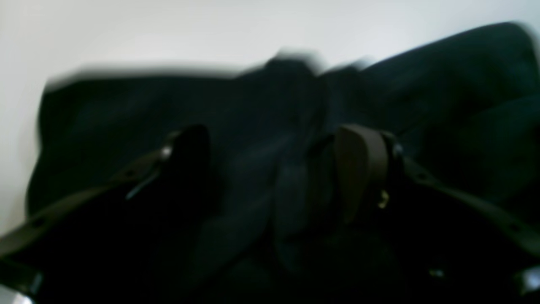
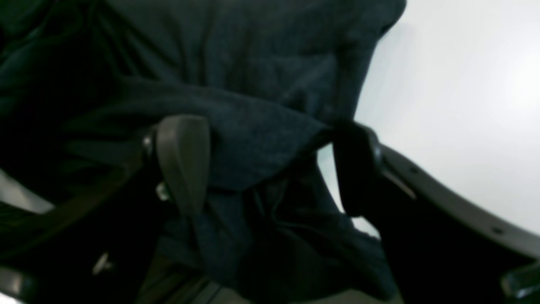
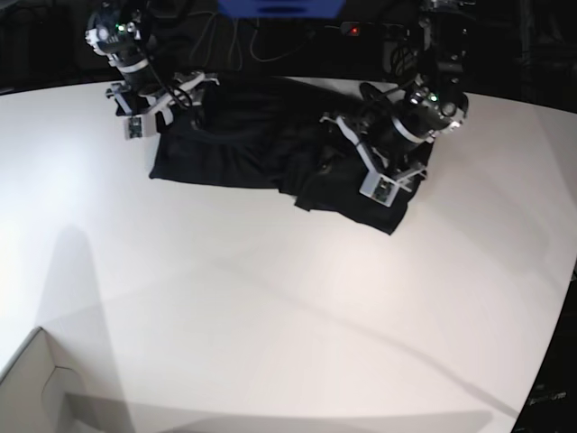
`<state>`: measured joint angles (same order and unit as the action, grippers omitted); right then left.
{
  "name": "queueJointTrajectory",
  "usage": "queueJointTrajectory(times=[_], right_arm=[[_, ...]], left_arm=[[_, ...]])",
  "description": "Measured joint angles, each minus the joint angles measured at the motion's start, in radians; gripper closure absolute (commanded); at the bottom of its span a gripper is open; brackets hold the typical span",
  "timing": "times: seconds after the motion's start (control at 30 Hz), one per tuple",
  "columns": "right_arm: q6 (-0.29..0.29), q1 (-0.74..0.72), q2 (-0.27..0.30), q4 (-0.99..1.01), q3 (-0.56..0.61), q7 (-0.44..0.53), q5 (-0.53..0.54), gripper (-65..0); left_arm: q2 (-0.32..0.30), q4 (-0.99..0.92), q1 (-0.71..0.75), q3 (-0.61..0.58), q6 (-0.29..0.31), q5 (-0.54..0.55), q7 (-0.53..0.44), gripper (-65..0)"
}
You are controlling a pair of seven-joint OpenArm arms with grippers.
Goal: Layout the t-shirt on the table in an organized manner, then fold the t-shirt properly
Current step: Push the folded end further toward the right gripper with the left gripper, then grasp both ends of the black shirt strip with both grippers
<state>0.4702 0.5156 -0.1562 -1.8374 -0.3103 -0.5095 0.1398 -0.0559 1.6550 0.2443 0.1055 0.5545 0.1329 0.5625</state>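
Base view, white table (image 3: 270, 307), black t-shirt (image 3: 243, 144) rumpled, dark background

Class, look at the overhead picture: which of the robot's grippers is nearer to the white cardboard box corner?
Right. The right gripper sits far left; the box corner is bottom left. The left gripper is farther right.

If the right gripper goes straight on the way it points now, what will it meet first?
Most likely the t-shirt: a raised fold lies between the open right gripper, with the table beside it. Depth is unclear.
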Motion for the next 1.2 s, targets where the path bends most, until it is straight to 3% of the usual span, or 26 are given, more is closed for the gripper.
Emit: queueJointTrajectory(times=[0.37,0.5,0.7,0.93,1.2], right_arm=[[0.000,-0.114,0.001,0.154,0.004,0.057,0.018,-46.2],[0.000,-0.166,0.008,0.203,0.039,0.068,0.022,-40.5],[0.000,-0.203,0.049,0.231,0.180,0.046,0.014,-30.7],[0.003,-0.244,0.051,0.229,0.216,-0.068,0.025,-30.9],[0.010,-0.241,0.109,0.224,0.217,-0.066,0.034,-35.6]], left_arm=[[0.039,-0.119,-0.021,0.142,0.017,0.029,-0.039,-45.0],[0.059,-0.114,-0.014,0.158,0.016,0.028,-0.039,-45.0],[0.074,-0.048,0.045,0.159,0.008,0.016,-0.026,-45.0],[0.132,-0.009,0.056,0.304,0.007,0.010,-0.007,-45.0],[0.135,-0.010,0.057,0.376,0.007,0.007,-0.005,-45.0]])
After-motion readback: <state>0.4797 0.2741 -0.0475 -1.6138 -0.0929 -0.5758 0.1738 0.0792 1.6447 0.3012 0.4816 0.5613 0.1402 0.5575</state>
